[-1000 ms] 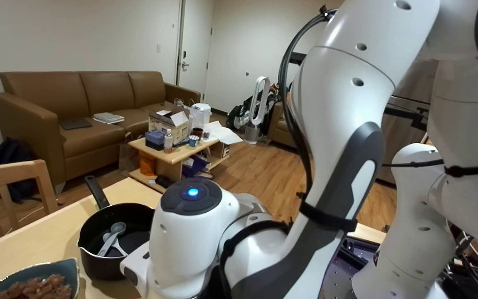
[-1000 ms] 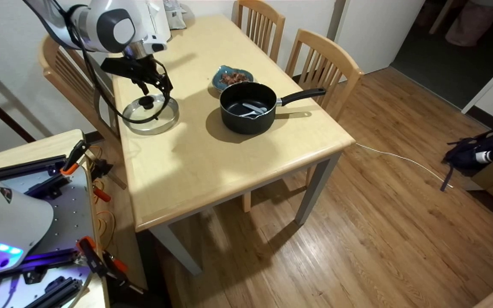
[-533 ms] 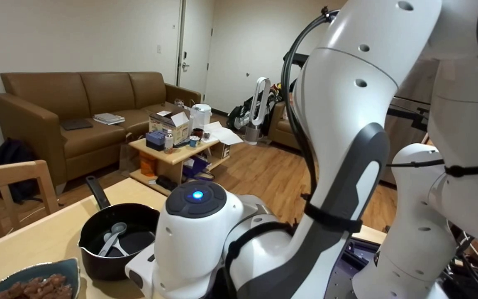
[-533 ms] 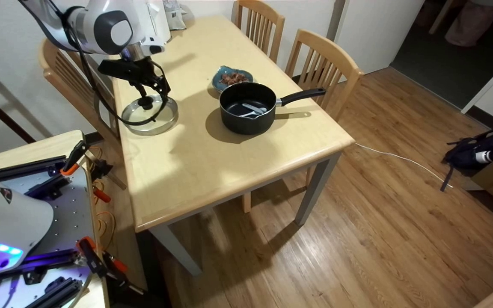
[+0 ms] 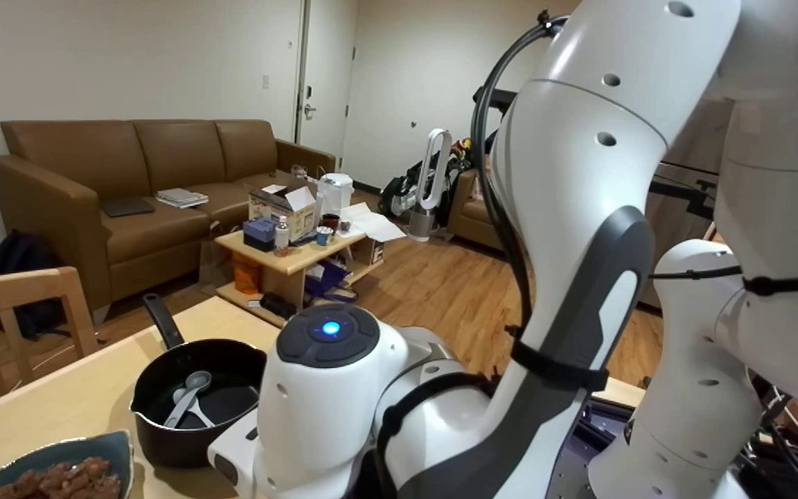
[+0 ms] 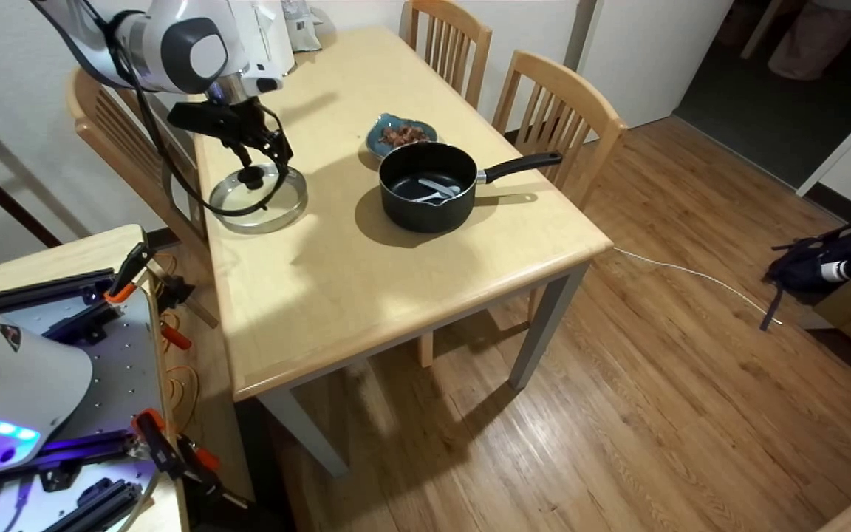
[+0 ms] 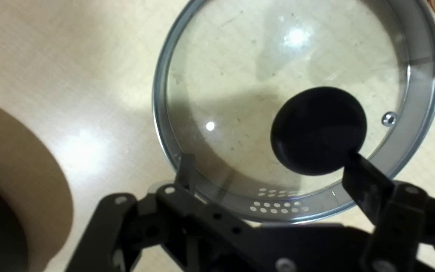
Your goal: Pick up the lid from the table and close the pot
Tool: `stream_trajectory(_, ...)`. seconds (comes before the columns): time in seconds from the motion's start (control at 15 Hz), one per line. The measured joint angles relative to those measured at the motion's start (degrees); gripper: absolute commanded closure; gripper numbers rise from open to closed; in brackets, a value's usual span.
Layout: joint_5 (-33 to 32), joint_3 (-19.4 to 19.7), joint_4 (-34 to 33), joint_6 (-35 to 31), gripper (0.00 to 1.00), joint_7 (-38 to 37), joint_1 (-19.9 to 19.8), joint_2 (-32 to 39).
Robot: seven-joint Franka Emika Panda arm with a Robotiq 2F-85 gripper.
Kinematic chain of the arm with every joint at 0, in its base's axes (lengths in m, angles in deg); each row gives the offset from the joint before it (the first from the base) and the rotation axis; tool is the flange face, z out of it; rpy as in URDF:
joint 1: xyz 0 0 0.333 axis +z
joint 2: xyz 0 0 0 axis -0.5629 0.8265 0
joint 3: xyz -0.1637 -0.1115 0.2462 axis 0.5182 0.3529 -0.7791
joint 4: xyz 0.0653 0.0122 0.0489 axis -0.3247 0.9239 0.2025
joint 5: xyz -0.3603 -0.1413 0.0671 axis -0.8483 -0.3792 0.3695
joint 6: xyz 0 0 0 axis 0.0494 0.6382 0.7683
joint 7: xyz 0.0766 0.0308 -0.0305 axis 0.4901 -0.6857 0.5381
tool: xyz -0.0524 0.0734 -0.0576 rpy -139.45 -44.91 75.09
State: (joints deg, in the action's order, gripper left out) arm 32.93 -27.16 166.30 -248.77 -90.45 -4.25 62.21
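Note:
The round glass lid with its metal rim lies on the table, its black knob upward. My gripper is low over the lid with its jaws wide apart. In the wrist view the tip of the right-hand finger overlaps the knob's edge; whether it touches, I cannot tell. The other finger stands well off the knob, over the lid's rim. The black pot stands uncovered beside the lid, with spoons inside. The arm hides gripper and lid in an exterior view.
A teal dish of brown food sits just behind the pot. The pot's long handle points toward a wooden chair. A loop of black cable hangs from the arm down over the lid.
My gripper has shifted a little toward the left in the exterior view, its finger now closer to the knob. The lid seems to have slid very slightly. Over the last half second almost nothing moved.

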Motion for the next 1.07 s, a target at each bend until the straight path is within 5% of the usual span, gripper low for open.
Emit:
stream_trajectory(0.53, -1.58, 0.21, 0.03, 7.51, 0.00, -6.23, 0.91, -8.52)
stream_trajectory(1.07, 12.10, -9.84, -1.62, 8.55, 0.00, 5.25, -6.98, -7.04)
